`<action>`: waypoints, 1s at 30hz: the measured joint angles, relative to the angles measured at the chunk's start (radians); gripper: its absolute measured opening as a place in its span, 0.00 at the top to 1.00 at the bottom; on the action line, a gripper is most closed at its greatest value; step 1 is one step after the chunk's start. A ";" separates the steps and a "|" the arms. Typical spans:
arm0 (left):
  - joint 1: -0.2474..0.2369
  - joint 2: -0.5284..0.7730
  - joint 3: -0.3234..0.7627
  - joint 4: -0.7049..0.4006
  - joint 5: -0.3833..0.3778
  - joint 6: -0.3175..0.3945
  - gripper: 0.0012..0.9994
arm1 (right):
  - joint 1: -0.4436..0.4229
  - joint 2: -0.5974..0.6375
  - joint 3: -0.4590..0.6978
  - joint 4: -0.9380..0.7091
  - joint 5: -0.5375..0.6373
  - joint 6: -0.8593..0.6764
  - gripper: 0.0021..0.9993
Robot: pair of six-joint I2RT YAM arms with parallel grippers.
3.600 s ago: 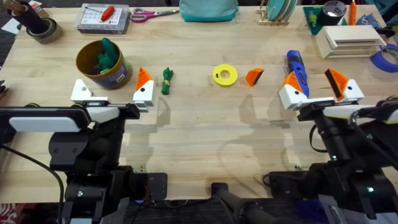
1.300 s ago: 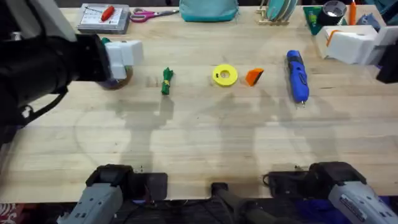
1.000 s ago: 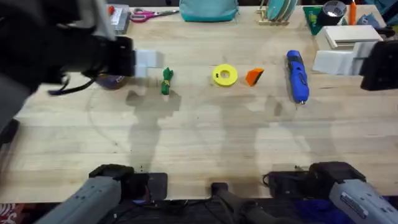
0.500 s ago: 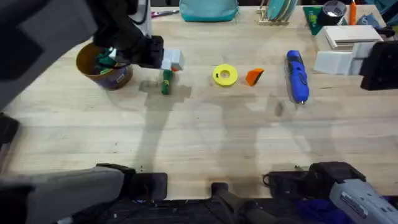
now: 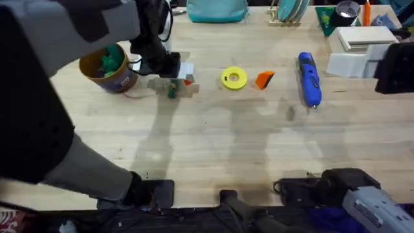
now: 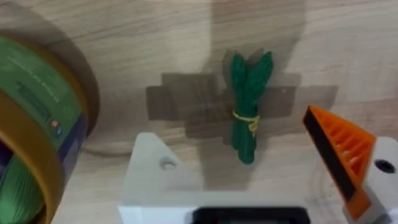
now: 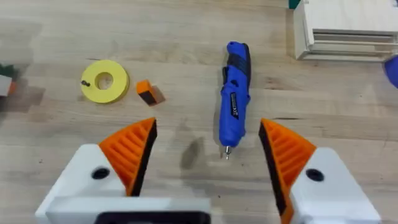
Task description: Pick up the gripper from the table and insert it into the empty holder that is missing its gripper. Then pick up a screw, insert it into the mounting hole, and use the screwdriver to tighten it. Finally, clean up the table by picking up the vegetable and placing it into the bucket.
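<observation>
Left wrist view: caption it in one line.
Open left gripper, one orange pad missing, hovers over the vegetable beside the bucket.

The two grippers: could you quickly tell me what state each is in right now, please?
Left gripper: open, holding nothing, one orange pad missing, over the vegetable.
Right gripper: open, holding nothing, above the screwdriver.

bucket [image 6: 37, 124] label, print unreadable
</observation>
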 joint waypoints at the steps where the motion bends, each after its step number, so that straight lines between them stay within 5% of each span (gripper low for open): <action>1: 0.000 0.010 0.000 0.005 0.000 0.000 0.01 | 0.000 0.000 0.000 0.000 0.000 0.000 0.00; 6: 0.000 0.055 0.000 0.044 0.000 0.000 0.00 | 0.000 0.000 0.000 0.000 0.000 0.000 0.00; 10: 0.000 0.069 0.000 0.056 0.001 -0.003 0.15 | 0.000 0.000 0.000 0.000 0.000 0.000 0.00; 13: 0.000 0.070 0.000 0.056 0.002 -0.008 0.42 | 0.000 0.000 0.000 0.000 0.000 0.000 0.00; 17: 0.000 0.070 0.000 0.056 0.006 -0.008 0.97 | 0.000 0.000 0.000 0.000 0.000 0.000 0.00; 30: 0.000 0.070 0.001 0.050 0.010 -0.011 0.99 | 0.000 0.000 0.000 0.000 0.000 0.000 0.00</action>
